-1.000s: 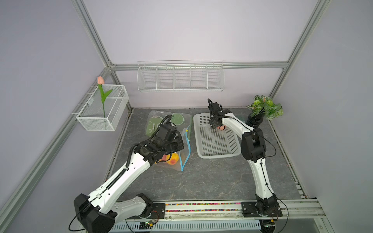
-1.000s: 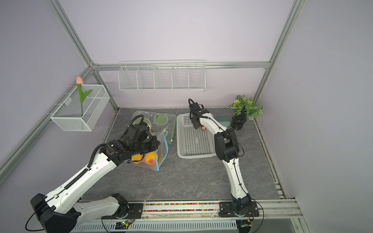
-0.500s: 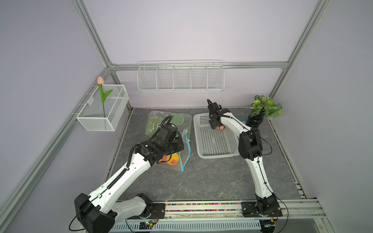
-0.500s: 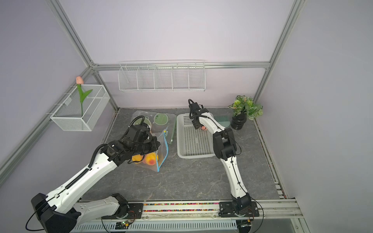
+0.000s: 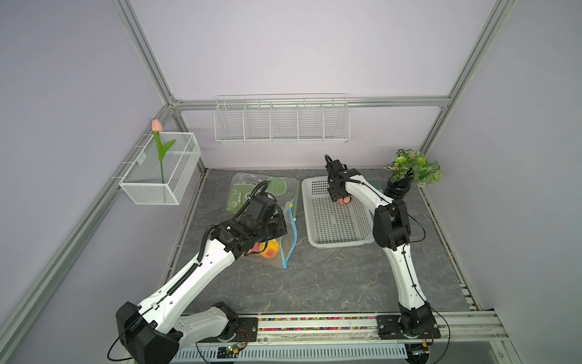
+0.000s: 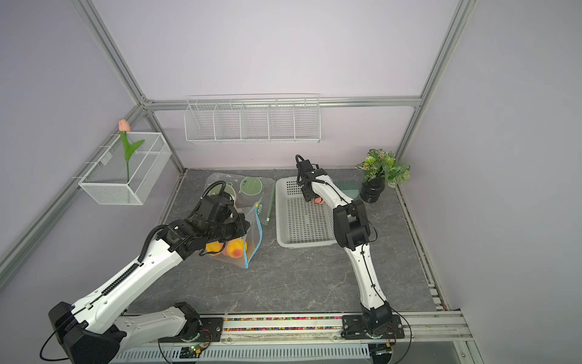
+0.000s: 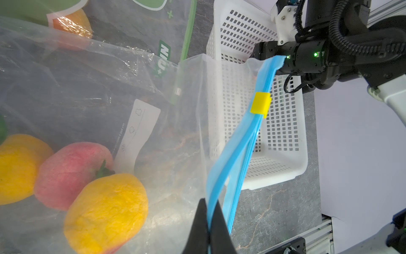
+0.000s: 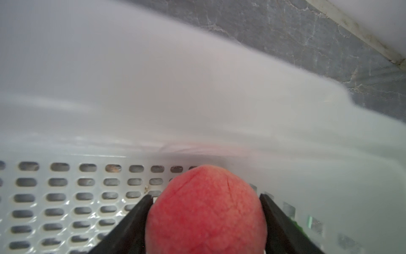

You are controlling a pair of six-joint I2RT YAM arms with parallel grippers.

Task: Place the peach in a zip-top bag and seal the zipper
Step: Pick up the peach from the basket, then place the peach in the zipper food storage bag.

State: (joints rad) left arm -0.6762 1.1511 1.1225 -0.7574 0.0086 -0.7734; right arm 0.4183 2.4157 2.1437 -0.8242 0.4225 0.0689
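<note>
Inside the white basket (image 8: 66, 198), the peach (image 8: 206, 222) sits between parted jaws of the right gripper (image 8: 206, 197), grip uncertain. It looks round, light and probably soft, best held gently across its middle. Meanwhile the left gripper (image 7: 209, 204) pinches the zip-top bag (image 7: 153, 123) rim.

Top views overlook the whole table (image 5: 315, 283); wrist views sit close.

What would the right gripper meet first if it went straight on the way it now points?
The peach, sitting between the fingers of the right gripper; whether they grip it is unclear. Beyond it, probably the white basket; depth is hard to judge.
</note>
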